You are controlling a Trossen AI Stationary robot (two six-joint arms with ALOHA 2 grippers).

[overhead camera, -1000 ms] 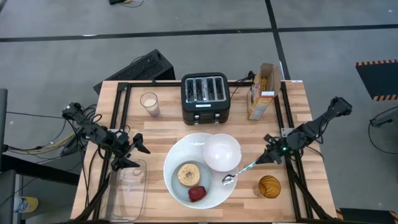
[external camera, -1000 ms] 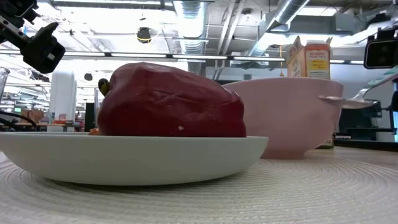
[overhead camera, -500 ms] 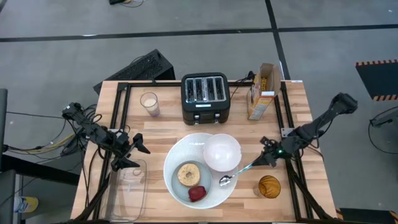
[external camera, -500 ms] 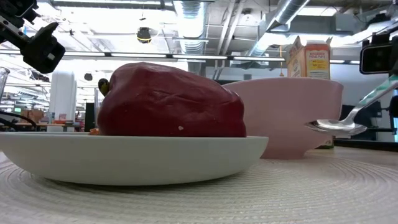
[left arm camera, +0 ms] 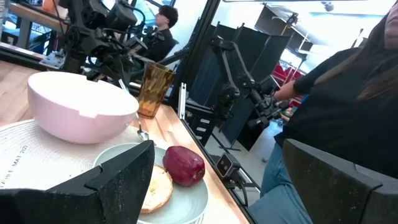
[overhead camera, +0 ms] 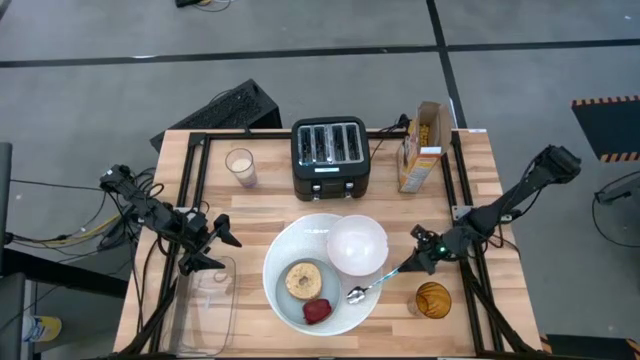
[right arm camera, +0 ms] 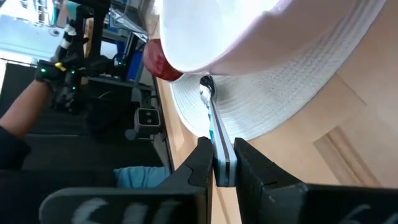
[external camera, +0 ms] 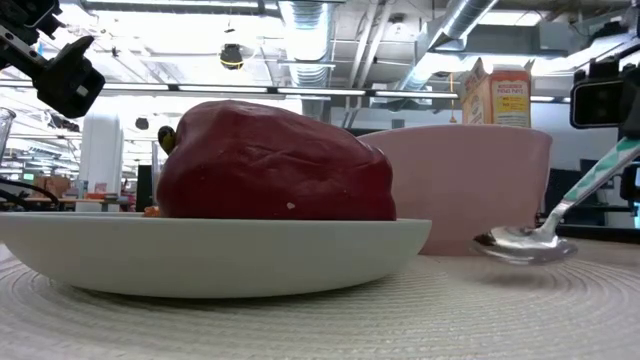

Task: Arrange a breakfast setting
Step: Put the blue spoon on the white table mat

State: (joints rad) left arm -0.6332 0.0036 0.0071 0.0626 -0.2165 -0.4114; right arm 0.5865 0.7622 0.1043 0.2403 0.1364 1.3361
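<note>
Blue-handled spoon (overhead camera: 378, 282), clenched in right hand (overhead camera: 420, 257), slants handle-up, its scoop hovering just above white plate (overhead camera: 275, 265).

Glossy metal spoon (external camera: 524, 244), wood tbl (overhead camera: 260, 200).

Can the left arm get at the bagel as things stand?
Probably yes. The left gripper hangs with jaws open just off the large white plate, and the bagel sits on that plate's near side with nothing between them. The right gripper holds the spoon on the far side.
</note>
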